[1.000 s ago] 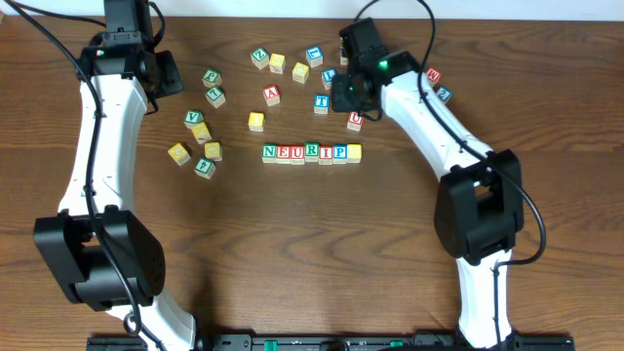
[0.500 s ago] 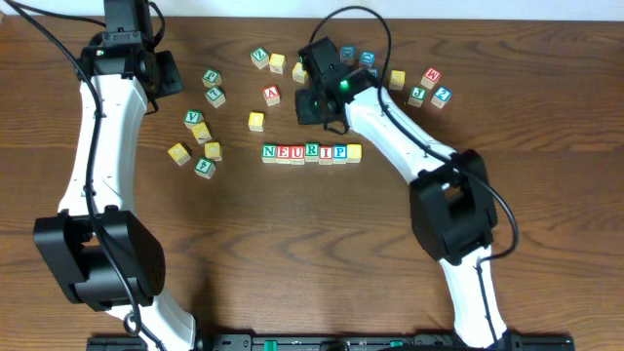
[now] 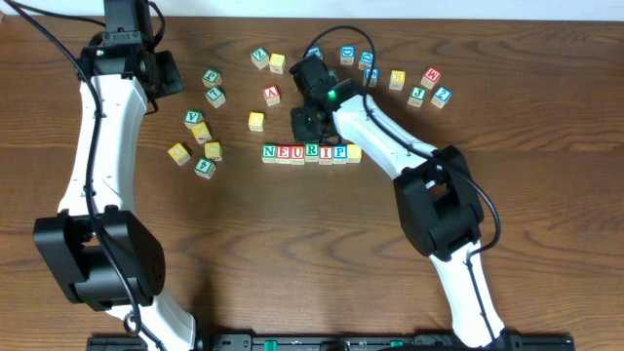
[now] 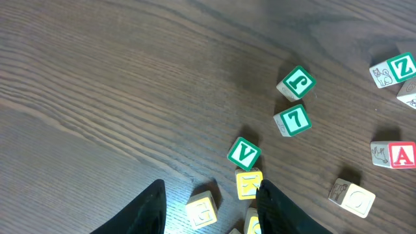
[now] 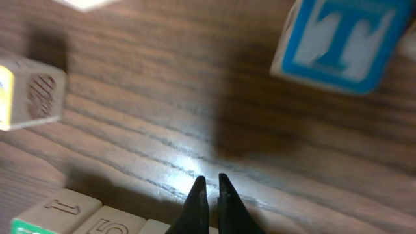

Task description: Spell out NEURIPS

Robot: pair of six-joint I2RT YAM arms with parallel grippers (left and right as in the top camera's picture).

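Observation:
The NEURIPS row [image 3: 310,152] lies mid-table: green N [image 3: 270,152], red E [image 3: 284,152], red U [image 3: 297,152], green R [image 3: 312,152], red I [image 3: 326,152], blue P [image 3: 339,152], and a yellow cube [image 3: 353,152] at the right end. My right gripper [image 3: 306,125] hovers just behind the row, over its middle. In the right wrist view the gripper [image 5: 211,185] is shut and holds nothing, with pale sides of row cubes [image 5: 65,214] at the bottom left. My left gripper [image 3: 166,73] is at the back left, and in its wrist view [image 4: 211,208] it stands open and empty.
A blue T cube [image 5: 341,42] sits just beyond the right fingers. Loose cubes lie below the left gripper: green V [image 4: 244,154], yellow K [image 4: 249,183], yellow G [image 4: 201,209], green J [image 4: 297,83], red A [image 4: 394,155]. More cubes [image 3: 397,78] line the back right.
The right arm has swung left from the back-right cubes to just behind the row, and its jaws have closed fully. The left arm has not moved.

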